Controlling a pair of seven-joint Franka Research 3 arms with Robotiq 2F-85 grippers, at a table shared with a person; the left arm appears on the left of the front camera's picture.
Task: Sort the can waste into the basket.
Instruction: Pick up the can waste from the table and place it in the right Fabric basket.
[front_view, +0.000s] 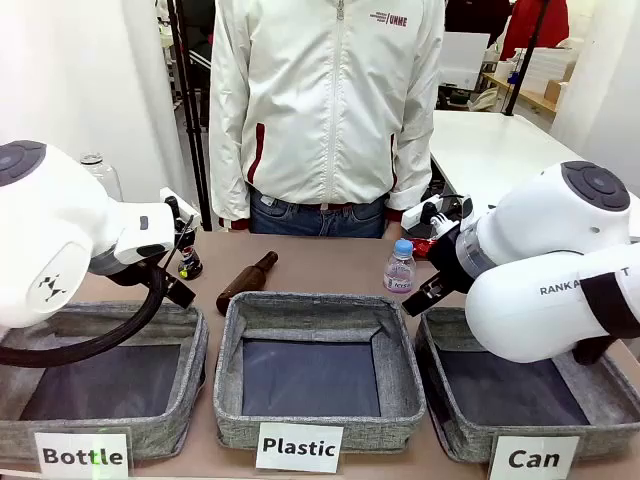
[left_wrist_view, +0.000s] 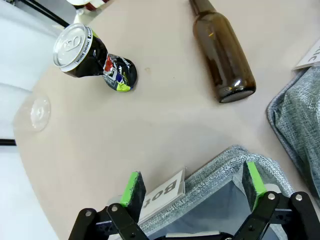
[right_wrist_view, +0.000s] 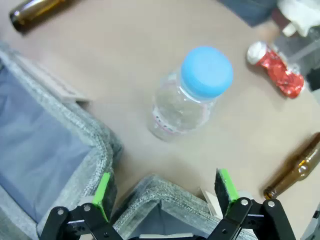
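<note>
Baskets first, front view: we logged three grey fabric ones in a row, carded Bottle (front_view: 192, 395), Plastic (front_view: 232, 415) and Can. The Can basket (front_view: 458, 432) sat rightmost, its dark bottom partly behind the right arm (front_view: 560, 270). The dark can (front_view: 188, 264) was on the table beyond the Bottle basket, just past the left arm (front_view: 60, 225) and left of a brown bottle (front_view: 247, 283) lying down. A clear plastic bottle (front_view: 400, 268) stood upright beyond the Plastic basket. A person (front_view: 325, 110) in a white jacket stood at the far side.

Left wrist view: the left gripper (left_wrist_view: 192, 175) hung released, jaws wide, nothing between the pads, over a corner of the Bottle basket. The dark can's long axis ran from upper left to lower right in the picture. Its silver end pointed upper left, and its crumpled black end showed yellow-green marks. It stood upright. It was well apart from the brown bottle.

Right wrist view: the right gripper (right_wrist_view: 164, 179) was likewise released and empty, above a grey basket corner. The red can (right_wrist_view: 277, 70) lay on the table beyond the plastic bottle, outside every basket. It was shiny and crushed, with its long axis slanting and its silver end toward upper left.
</note>
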